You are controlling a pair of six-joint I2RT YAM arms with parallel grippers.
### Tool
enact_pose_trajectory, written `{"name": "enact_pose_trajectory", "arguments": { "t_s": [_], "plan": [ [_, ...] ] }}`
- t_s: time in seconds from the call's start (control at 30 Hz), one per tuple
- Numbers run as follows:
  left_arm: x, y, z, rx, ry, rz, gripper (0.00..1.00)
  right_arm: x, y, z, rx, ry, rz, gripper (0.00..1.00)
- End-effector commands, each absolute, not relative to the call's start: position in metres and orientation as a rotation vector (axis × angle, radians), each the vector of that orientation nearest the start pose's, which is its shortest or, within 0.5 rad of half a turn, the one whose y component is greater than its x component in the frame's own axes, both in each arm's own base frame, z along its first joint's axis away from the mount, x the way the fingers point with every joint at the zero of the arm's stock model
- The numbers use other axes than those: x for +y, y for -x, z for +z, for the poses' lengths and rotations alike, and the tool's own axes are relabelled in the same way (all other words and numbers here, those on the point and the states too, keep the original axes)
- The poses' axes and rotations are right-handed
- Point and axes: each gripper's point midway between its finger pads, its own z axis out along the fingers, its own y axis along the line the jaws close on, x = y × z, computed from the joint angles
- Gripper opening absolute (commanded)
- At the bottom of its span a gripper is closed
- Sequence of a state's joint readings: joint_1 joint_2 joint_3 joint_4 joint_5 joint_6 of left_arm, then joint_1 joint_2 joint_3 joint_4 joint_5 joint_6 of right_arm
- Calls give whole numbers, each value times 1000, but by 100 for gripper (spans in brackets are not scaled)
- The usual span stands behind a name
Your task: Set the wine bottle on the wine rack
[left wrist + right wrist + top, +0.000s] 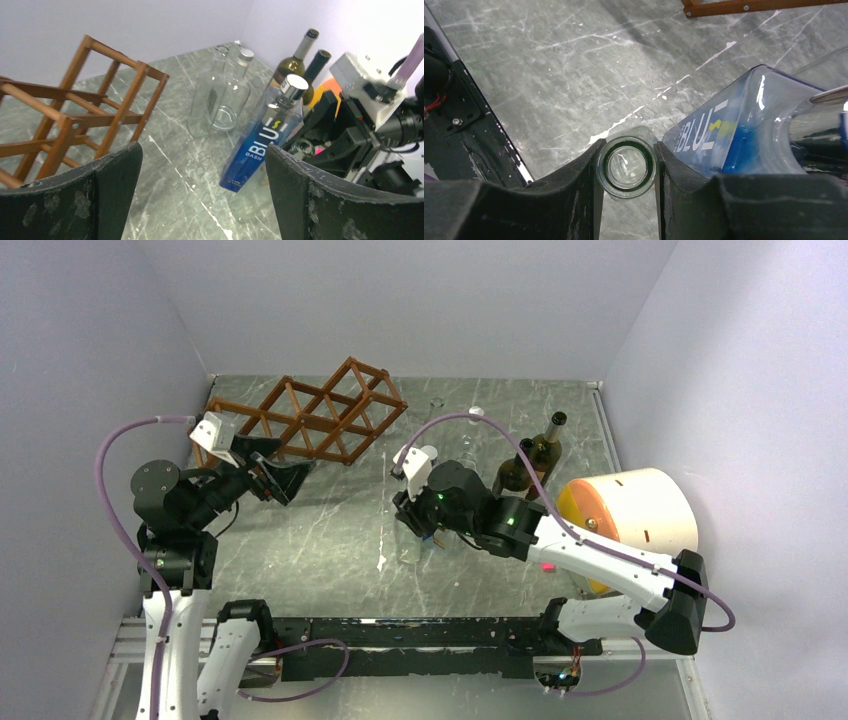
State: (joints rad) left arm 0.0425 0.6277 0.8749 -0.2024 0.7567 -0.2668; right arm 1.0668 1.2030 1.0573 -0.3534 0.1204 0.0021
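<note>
The wine rack (310, 420), a reddish-brown wooden lattice, lies at the back left; it also shows in the left wrist view (75, 115). My right gripper (626, 170) is shut on the open mouth of a clear glass wine bottle (626, 167), seen from straight above, mid-table (425, 530). The bottle's rim also shows in the left wrist view (300, 147). A blue "BLU" bottle (734, 130) stands touching the right finger. My left gripper (202, 165) is open and empty, just in front of the rack (270, 480).
Two clear glass bottles (225, 95) stand behind the blue bottle (260, 145). A green wine bottle (540, 455) and a dark one (317, 62) stand at the back right. A cream and orange cylinder (635, 510) lies on the right.
</note>
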Motion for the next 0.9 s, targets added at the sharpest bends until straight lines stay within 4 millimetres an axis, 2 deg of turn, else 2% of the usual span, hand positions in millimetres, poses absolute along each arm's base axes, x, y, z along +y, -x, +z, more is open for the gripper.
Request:
{"name": "enact_pose_trajectory", "arguments": {
  "t_s": [0.0, 0.07, 0.23, 0.43, 0.53, 0.6, 0.7, 0.87],
  "plan": [
    [-146, -228, 351, 1488, -536, -801, 96, 328, -202, 290, 1697, 868, 651, 0],
    [-161, -225, 343, 1493, -608, -809, 97, 328, -198, 309, 1653, 826, 706, 0],
    [-184, -214, 323, 1484, -767, -855, 100, 325, -190, 342, 1579, 732, 815, 0],
    [-195, -197, 292, 1392, -956, -873, 100, 317, -186, 375, 1548, 626, 891, 0],
    [-200, -194, 287, 1255, -1003, -865, 100, 313, -191, 392, 1553, 559, 889, 0],
    [-205, -188, 290, 1197, -1029, -904, 100, 313, -193, 403, 1547, 527, 898, 0],
    [-211, -181, 293, 1187, -1107, -978, 100, 317, -196, 414, 1544, 511, 908, 0],
    [-221, -183, 279, 1227, -1189, -1101, 100, 329, -203, 429, 1543, 492, 915, 0]
  ]
}}
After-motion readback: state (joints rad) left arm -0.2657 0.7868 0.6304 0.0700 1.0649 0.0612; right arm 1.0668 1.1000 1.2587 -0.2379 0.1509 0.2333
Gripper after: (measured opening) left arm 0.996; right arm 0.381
